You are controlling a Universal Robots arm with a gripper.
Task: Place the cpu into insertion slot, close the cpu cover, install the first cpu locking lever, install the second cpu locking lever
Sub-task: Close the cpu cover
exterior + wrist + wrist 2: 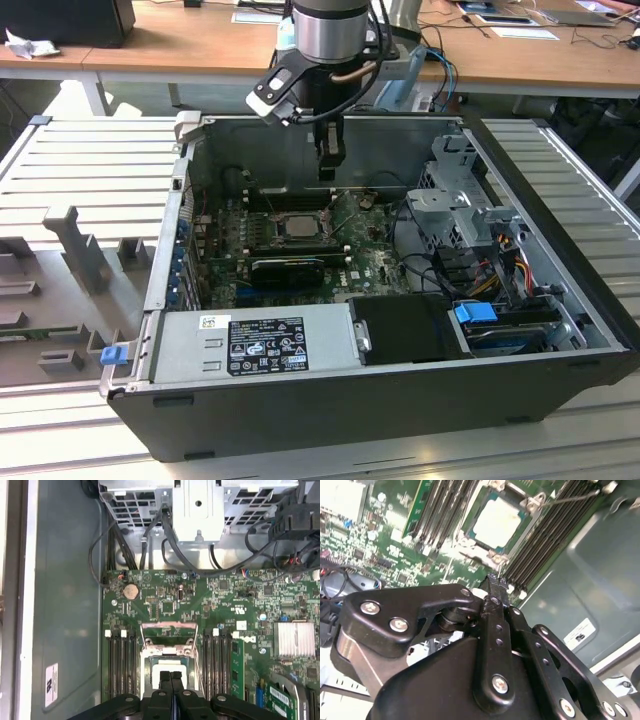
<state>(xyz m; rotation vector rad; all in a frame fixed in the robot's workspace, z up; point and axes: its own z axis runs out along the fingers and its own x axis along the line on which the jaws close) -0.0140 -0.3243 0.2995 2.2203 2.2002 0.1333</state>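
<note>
My gripper (171,674) has its two black fingers pressed together, with nothing between them. It hangs inside the open computer case (350,410), well above the cpu (497,522). In the first wrist view my fingertips hide part of the chip. The cpu lies flat in its socket, shiny side up. It is square, so no side is the long one, and its edges run the same way as the black memory slots (120,665) that lie close on both sides of it. The cpu cover (165,647) looks lifted. It stands up from one edge of the socket and does not lie on the chip. A thin wire lever (567,498) sticks out past one corner of the socket. All of this sits on the green motherboard (165,600) on the floor of the case. A round battery (131,590) and a ribbed silver heat sink (295,640) sit on the board too, well apart from the socket. Black cables (172,545) hang down from the grey drive cage (455,205). A power supply (255,340) fills the near side of the case in the exterior view. The case lies on a ribbed metal table (100,170).
</note>
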